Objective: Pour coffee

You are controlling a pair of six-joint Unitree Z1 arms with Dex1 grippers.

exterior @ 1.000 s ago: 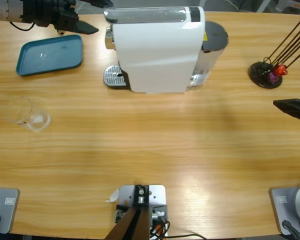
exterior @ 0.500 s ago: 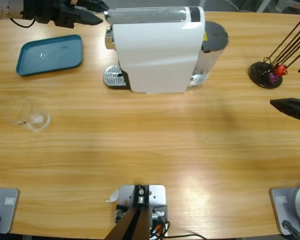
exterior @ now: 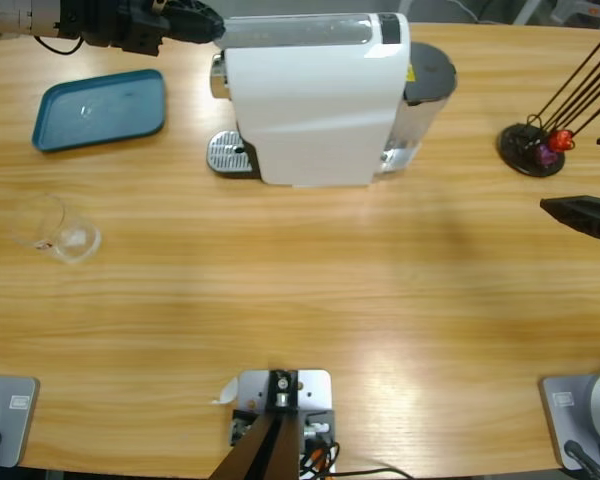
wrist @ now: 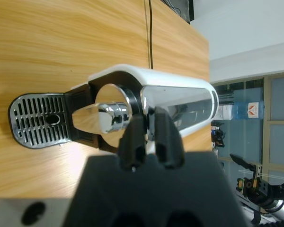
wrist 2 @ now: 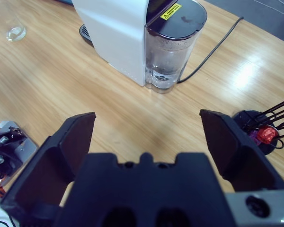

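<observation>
The left claw (wrist: pixel 150 142), nearly closed and holding nothing, sits at the top of the coffee machine (exterior: pixel 315 100). The right claw (wrist 2: pixel 149 137) hangs wide open and empty above the desk (exterior: pixel 310 280). The glass (exterior: pixel 55 232), coffee not discernible in it, stands well apart near the desk's left edge.

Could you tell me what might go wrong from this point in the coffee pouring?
1. The left hand, nearly closed, sits at the coffee machine's chrome lever; it could slip off the smooth metal.
2. The drip tray under the spout is bare, while the glass stands far off near the table's edge, so brewing now would likely spill.
</observation>
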